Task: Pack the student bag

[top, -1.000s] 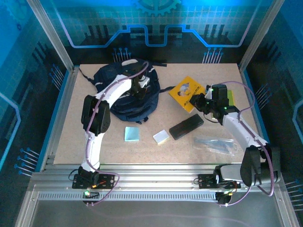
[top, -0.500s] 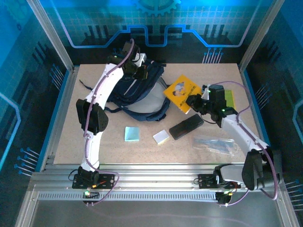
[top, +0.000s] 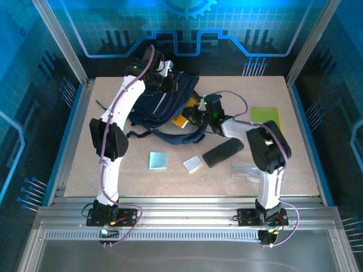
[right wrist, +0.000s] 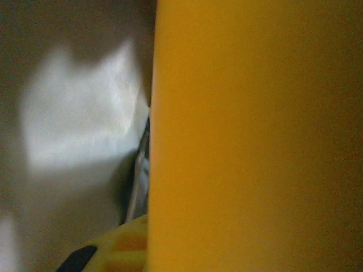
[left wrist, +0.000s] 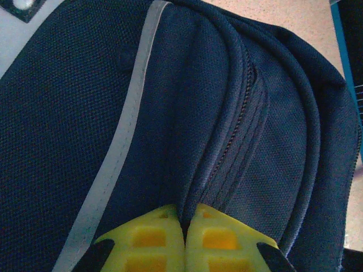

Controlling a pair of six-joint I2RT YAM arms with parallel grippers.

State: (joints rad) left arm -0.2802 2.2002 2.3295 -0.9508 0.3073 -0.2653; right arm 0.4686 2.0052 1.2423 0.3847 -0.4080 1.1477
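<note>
The student bag (top: 161,107), dark navy with grey stripes, lies at the back left of the table. My left gripper (top: 168,85) is at its far top edge. In the left wrist view its yellow fingers (left wrist: 150,238) are shut on a fold of the bag's fabric (left wrist: 193,198) beside the zip. My right gripper (top: 194,114) is at the bag's right side, shut on a yellow book (top: 182,121) that is partly tucked into the bag's mouth. The book's cover (right wrist: 255,136) hides most of the right wrist view, with one yellow finger (right wrist: 116,252) beside it.
A black pencil case (top: 223,152), a white-and-yellow block (top: 193,164) and a light blue pad (top: 158,160) lie in front of the bag. A clear plastic sleeve (top: 255,171) lies front right. A green sheet (top: 265,116) rests at the right.
My right gripper has carried the yellow book left from the table's middle right into the bag's mouth. My left gripper pulled the bag's top edge up and back.
</note>
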